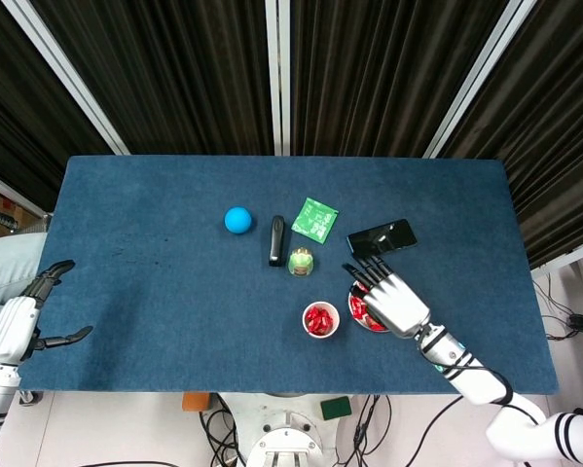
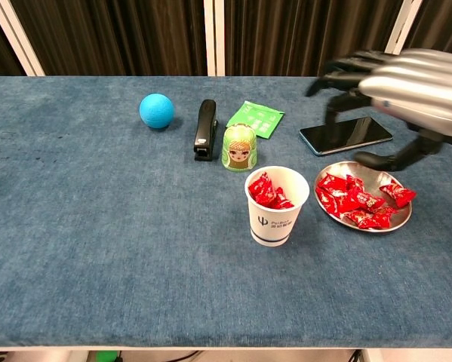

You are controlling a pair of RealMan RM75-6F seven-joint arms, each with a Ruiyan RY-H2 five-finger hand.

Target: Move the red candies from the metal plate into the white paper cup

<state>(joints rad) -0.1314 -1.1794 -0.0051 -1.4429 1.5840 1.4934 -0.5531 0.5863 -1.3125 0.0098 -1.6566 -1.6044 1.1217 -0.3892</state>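
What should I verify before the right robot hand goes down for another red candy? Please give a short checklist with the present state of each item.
1. Right robot hand holds nothing: ok, fingers apart, no candy in them.
2. Right robot hand is over the metal plate: ok, it hovers above it, not touching.
3. Red candies remain on the plate: ok, several lie there.
4. White paper cup stands upright with room: upright ok; candies reach near the rim, room cannot tell.
5. Phone near the plate is out of the path: cannot tell, it lies close behind the plate.
6. Left robot hand stays away: ok, at the table's left edge.
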